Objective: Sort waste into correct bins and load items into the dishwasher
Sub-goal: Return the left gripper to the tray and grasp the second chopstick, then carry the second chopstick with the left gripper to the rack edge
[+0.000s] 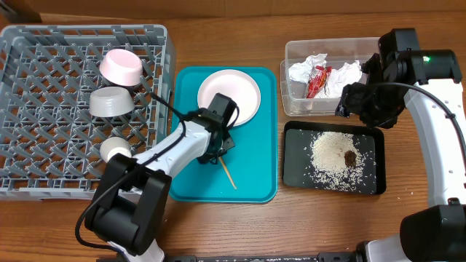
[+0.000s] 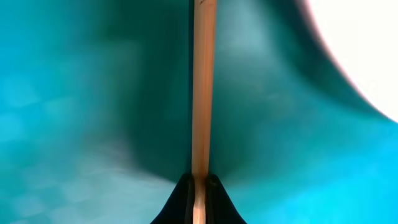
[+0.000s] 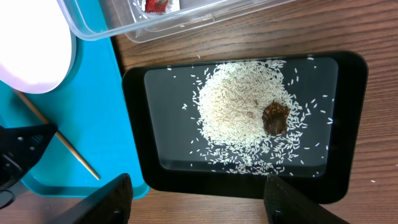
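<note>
While pinching a slim wooden chopstick (image 2: pixel 203 93) in the closed left gripper (image 2: pixel 199 185), risking a twist and drop onto the teal serving tray (image 2: pixel 62 93); holding the right gripper (image 3: pixel 198 200) open.

Table (image 1: pixel 218 29): rack (image 1: pixel 36 145), tub (image 1: pixel 295 98), tray (image 1: pixel 368 178), teal tray (image 1: pixel 255 167).

Brown wood-grain table (image 1: pixel 218 29) fills the view under even, soft light
</note>
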{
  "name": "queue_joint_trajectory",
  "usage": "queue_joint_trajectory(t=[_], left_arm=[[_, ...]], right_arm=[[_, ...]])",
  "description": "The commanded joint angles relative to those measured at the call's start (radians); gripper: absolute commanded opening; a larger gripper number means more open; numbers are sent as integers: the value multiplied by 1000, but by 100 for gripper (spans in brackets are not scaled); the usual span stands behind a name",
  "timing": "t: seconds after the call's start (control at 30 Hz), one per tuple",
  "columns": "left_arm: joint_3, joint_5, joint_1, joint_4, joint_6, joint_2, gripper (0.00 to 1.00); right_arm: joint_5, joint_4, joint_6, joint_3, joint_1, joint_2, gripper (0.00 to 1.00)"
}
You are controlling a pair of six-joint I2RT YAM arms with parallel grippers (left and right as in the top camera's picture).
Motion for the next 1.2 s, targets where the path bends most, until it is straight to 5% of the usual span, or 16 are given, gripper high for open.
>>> queue_joint_trajectory(t=[0.0,0.17,0.6,1.1,1.17], left_arm=[[-5,-9,57,-37,-6,-53,4],[41,-9,133,-64,141,-174,4],[301,-9,352,-148,1020,-275,4],[301,-17,419,-80,1107,-95,4],[301,-17,419,-77,1105,-92,14]], right_arm=[[-1,2,-4,21,2,-21,69],[-1,2,-4,21,2,-21,69],[-2,-2,-4,21,2,-21,69],[-1,-2,-4,21,2,-21,69],[-1,-2,-4,21,2,-21,69]])
